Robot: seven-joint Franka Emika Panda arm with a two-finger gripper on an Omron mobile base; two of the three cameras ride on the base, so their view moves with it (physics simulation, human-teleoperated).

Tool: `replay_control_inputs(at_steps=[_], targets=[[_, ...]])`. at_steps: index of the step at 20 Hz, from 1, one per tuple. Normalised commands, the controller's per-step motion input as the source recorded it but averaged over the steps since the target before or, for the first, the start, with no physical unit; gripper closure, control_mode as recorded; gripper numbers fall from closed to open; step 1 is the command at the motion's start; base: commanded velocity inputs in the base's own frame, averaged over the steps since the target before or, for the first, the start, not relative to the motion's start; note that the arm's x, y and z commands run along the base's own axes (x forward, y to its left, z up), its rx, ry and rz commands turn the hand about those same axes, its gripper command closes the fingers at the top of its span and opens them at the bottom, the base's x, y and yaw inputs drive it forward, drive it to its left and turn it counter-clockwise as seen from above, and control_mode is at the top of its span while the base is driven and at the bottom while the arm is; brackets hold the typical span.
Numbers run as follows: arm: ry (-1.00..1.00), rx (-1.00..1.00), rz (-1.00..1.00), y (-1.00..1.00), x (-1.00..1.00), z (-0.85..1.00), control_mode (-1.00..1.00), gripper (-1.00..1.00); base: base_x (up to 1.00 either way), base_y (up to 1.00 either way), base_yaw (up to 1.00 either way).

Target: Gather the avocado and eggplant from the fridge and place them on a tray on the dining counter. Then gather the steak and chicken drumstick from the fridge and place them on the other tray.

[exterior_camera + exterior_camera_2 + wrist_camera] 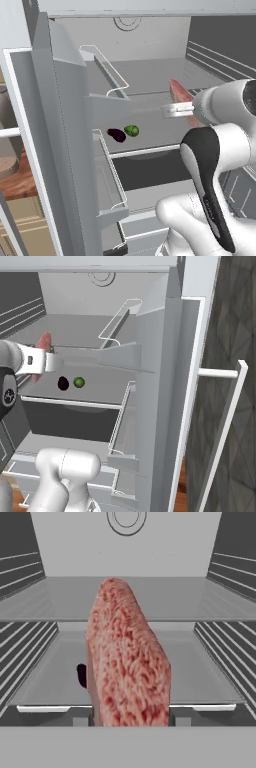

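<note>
Fridge (150,45), open, grey interior; round vent fitting on back wall.

Steak (127,662): red, marbled slab, upright on edge, directly ahead of the hand camera and rising from between the finger tips at the bottom of that view. In the left base view, steak (179,92) at the end of the outstretched arm, inside the fridge, above the middle shelf. In the right base view, a pink edge (45,340) just past the wrist.

Gripper (131,721): closed narrow on the steak, one finger tip at each side of its lower part.

Eggplant (116,134): dark purple, lying on the middle shelf (150,149), toward its front. Also at (63,383); as a dark patch at the steak's left edge in the hand view (81,675).

Avocado (131,130): green, just beside the eggplant on the same shelf; whether touching, not clear. Also at (79,382).

Fridge door (60,150): swung open at left of the left base view, with wire-railed door bins (112,172). Second door (170,396) open at right of the right base view, white bar handle (225,421) on its outer side.
</note>
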Motion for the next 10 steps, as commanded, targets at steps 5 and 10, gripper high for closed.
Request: replay_control_inputs(at_steps=[5, 10], targets=[[0.00, 0.02, -0.05, -0.30, -1.00, 0.06, -1.00, 1.00, 0.00, 0.00, 0.00], [0.01, 0.00, -0.03, -0.17, -0.75, 0.02, -1.00, 1.00, 0.00, 0.00, 0.00]])
